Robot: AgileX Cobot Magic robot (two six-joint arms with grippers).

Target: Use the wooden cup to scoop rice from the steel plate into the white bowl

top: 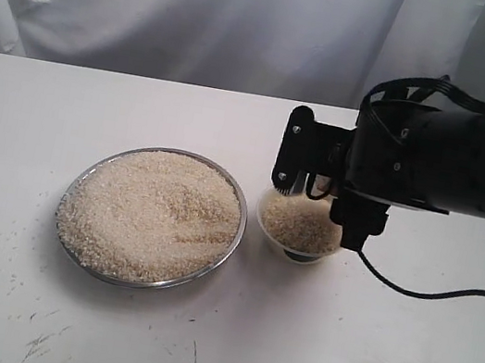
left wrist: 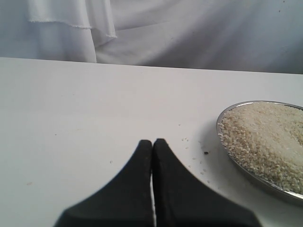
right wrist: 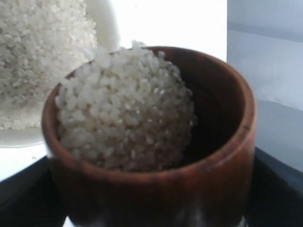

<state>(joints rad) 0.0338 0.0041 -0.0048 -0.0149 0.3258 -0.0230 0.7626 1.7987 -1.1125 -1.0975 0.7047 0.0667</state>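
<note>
The steel plate [top: 141,285] lies left of centre, heaped with rice [top: 152,213]; its rim [left wrist: 265,183] and rice [left wrist: 270,137] also show in the left wrist view. To its right stands the white bowl [top: 303,254], partly filled with rice [top: 301,225]. My right gripper [top: 321,188] hovers just above the bowl and hides the wooden cup there. In the right wrist view that gripper [right wrist: 151,208] is shut on the wooden cup [right wrist: 227,156]. The cup is tipped, with rice [right wrist: 128,109] piled toward its lip over the white bowl [right wrist: 19,137]. My left gripper [left wrist: 152,142] is shut and empty over bare table.
Loose grains [left wrist: 189,156] lie scattered on the white table [top: 363,353] beside the plate. A black cable [top: 430,292] trails from the right arm across the table. White cloth [top: 206,15] hangs behind the table's far edge.
</note>
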